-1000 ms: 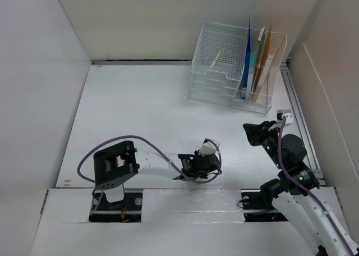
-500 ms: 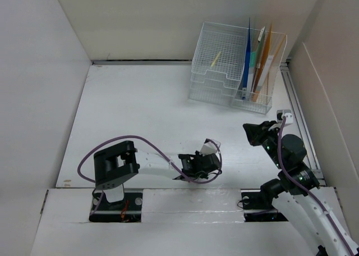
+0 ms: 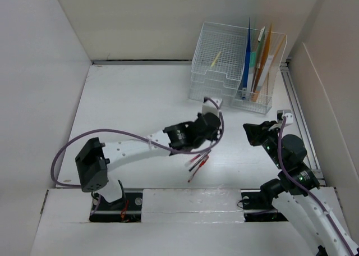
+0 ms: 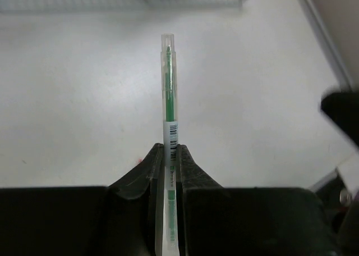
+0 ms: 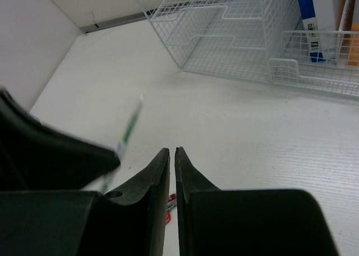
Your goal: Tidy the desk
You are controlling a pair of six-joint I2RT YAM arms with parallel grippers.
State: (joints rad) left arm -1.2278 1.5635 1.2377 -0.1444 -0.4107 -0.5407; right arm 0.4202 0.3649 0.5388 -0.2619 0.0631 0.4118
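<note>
Two arms rise from the bottom edge of the overhead view: the left arm (image 3: pixel 133 149) slants up and right toward the centre, and the right arm (image 3: pixel 291 155) stands at the lower right. Both work over the desk (image 3: pixel 129 99), a flat white tabletop walled by white panels that fills the middle of the frame.

Nearest the bases, slightly right of centre, a few loose pens (image 3: pixel 197 161), red and dark, lie on the bare surface, just below the left wrist.

The left gripper (image 4: pixel 170 152) has its jaws clamped on a green pen (image 4: pixel 168 99). The pen has a clear barrel and a barcode label, and it projects straight ahead of the fingertips with the white tabletop behind it.

The right gripper (image 5: pixel 172 152) has its fingers pressed almost together, with only a thin slit and nothing between them.

Farthest off, at the upper right of the overhead view, a white wire-mesh organizer (image 3: pixel 216 79) stands on the desk near the back wall. A yellow stick (image 3: pixel 215 58) lies in its stacked trays on the left. Upright folders (image 3: pixel 247 54), blue and orange among them, fill its right compartment.
</note>
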